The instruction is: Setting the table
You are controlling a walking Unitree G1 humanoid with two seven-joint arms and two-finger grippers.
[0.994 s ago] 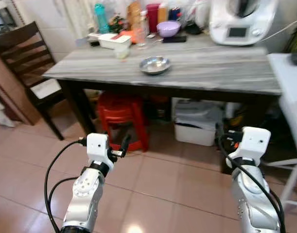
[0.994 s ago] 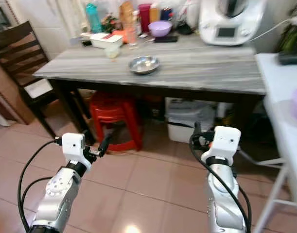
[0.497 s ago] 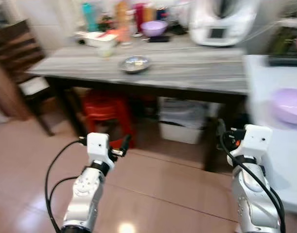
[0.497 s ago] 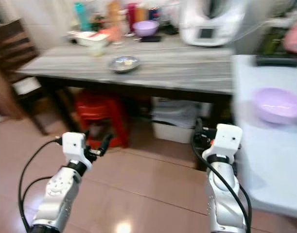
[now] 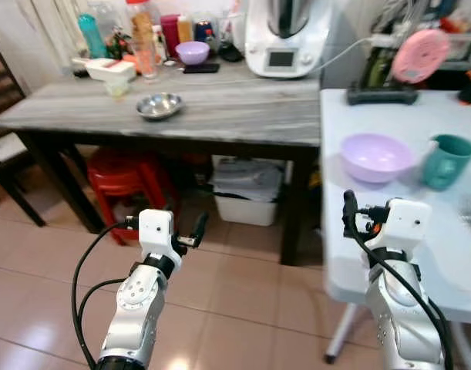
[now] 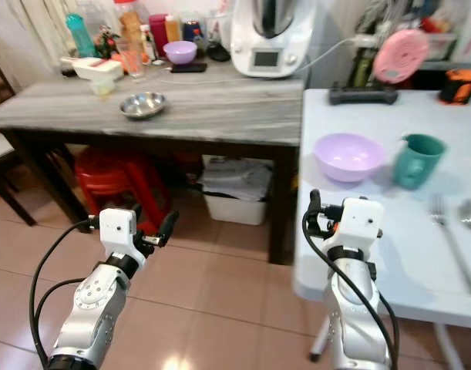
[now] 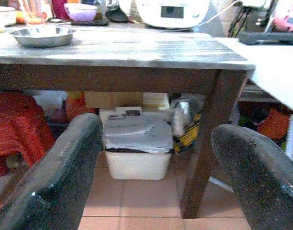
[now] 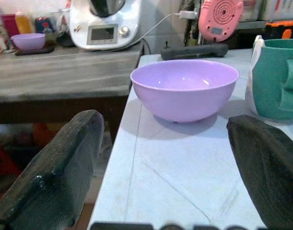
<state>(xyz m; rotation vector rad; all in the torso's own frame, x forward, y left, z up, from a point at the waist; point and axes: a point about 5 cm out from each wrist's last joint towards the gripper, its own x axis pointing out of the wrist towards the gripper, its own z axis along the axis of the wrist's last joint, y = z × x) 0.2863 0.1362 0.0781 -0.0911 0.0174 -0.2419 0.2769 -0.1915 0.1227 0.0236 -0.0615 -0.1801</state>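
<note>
Right wrist view looks along the right gripper [image 8: 160, 167], whose two black fingers stand wide apart with nothing between them, aimed low over the near edge of the white counter [image 8: 175, 177]. Straight ahead, between the finger lines, sits the lilac bowl [image 8: 184, 88], upright and apparently empty, with the teal mug [image 8: 275, 79] just beside it. In the right eye view a fork [image 6: 451, 235] lies further along the same counter.

The left gripper [image 7: 156, 158] is likewise spread and empty, held out over the tiled floor toward the dark grey counter [image 5: 220, 108], where a steel dish [image 5: 159, 105] rests well apart from everything on the white one.

Risks, as I judge them: the right gripper sits close to the counter's edge, so a forward reach made too low could knock the edge rather than clear it. A grasp on the bowl's smooth, curved rim may slip or tip it. Swinging wide could nudge the mug standing so near.
</note>
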